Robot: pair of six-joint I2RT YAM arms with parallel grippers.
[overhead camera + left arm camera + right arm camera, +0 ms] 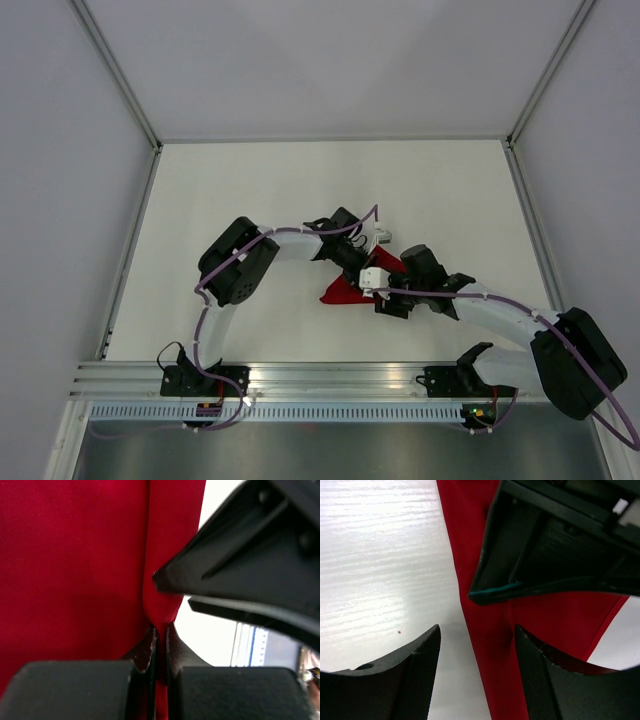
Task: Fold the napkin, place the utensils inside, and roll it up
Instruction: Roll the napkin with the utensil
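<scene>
The red napkin (343,291) lies bunched at the table's middle, between the two grippers. My left gripper (161,630) is shut on a raised fold of the napkin (75,570), with the cloth pinched between its jaws. My right gripper (477,630) stands open, straddling a narrow strip of the napkin (492,645), and its fingers (422,670) are apart from the cloth on the left side. From above, the left gripper (362,265) and the right gripper (383,296) nearly touch over the cloth. The utensils are out of view.
The white table (250,200) is bounded by grey walls at the back and on both sides. An aluminium rail (330,378) runs along the near edge, where both arm bases are bolted. Each wrist view is partly blocked by the other gripper's black body (250,565).
</scene>
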